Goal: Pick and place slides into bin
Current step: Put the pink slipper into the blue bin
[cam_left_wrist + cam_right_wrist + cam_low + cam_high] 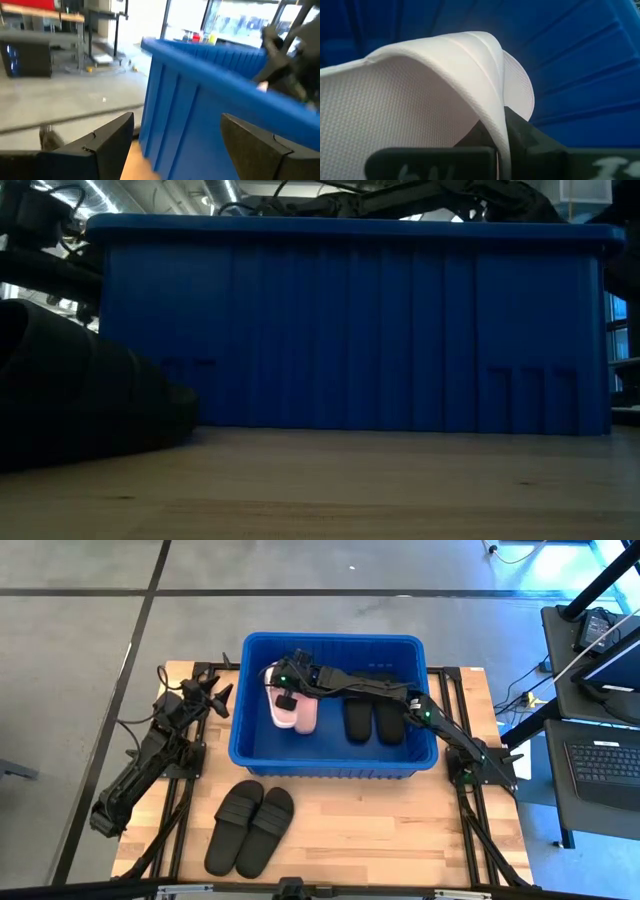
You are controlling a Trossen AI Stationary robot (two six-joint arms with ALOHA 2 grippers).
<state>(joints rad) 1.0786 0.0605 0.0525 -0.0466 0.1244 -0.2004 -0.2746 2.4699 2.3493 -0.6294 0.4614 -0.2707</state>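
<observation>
Both arms black throughout, built of slim boxy links with bulkier rounded joint housings. Black cables loop beside left arm (140, 765) base and run along frame rails. Right arm (440, 725) carries small green indicator lights, one near wrist, one mid-link. Left tool (175, 145) has two flat, dark, wedge-shaped fingers with angular bevelled edges, matte finish. Right tool (502, 147) fingers dark, blocky; pale lettering on housing, unreadable.
</observation>
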